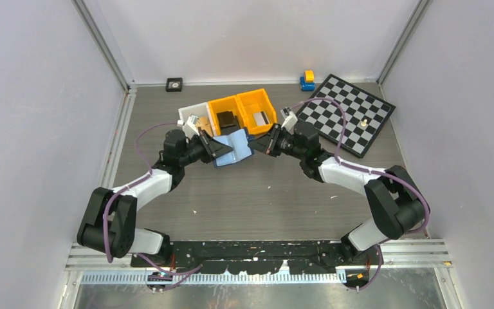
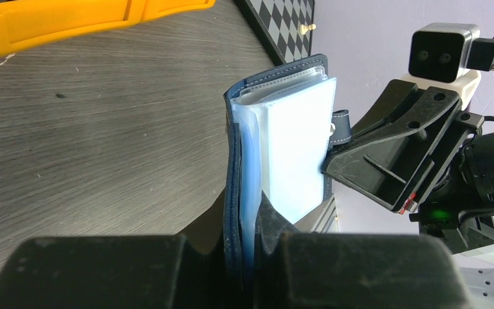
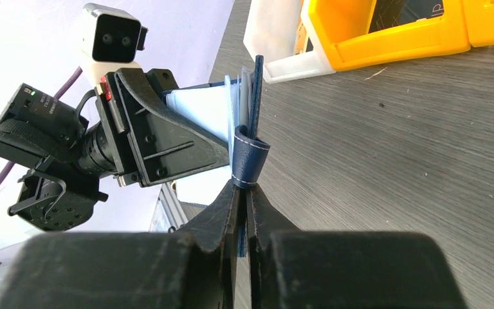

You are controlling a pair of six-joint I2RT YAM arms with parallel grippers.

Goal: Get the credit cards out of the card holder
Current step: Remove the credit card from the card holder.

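Note:
The navy card holder (image 1: 233, 149) hangs open above the table between both arms. My left gripper (image 2: 252, 225) is shut on one navy cover and its clear blue sleeves (image 2: 283, 141). In the right wrist view my right gripper (image 3: 243, 193) is shut on the holder's curled snap tab (image 3: 249, 161), with the other cover edge (image 3: 257, 84) standing up behind it. The pale sleeves fan out between the two covers. The credit cards are hidden; none shows among the sleeves. From above, the left gripper (image 1: 217, 149) and the right gripper (image 1: 257, 143) face each other across the holder.
Two orange bins (image 1: 241, 112) and a white bin (image 1: 193, 118) stand just behind the holder, with small items inside. A chessboard (image 1: 347, 119) lies at the back right, a blue and yellow toy (image 1: 307, 80) beyond it. A small black square (image 1: 174, 84) sits at the back wall.

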